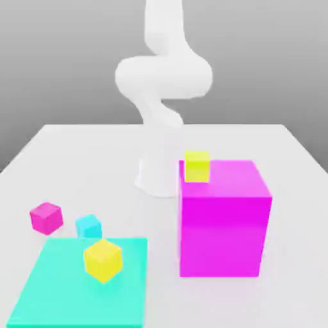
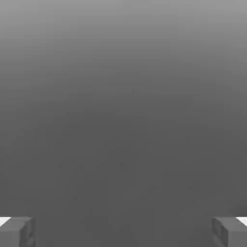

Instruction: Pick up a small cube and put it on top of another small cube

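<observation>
The claw [image 2: 123, 231] is released, fingertips [image 2: 17, 231] wide apart, facing grey background; the small magenta cube [image 1: 46, 218] sits low on the desk [image 1: 77, 154], beside the cyan cube [image 1: 88, 226].

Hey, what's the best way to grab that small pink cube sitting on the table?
Probably from straight above, closing on two opposite side faces. The small magenta cube sits flat on the white table, slightly turned, so rotate the open gripper to match. Choose the faces away from the small cyan cube nearby.
</observation>
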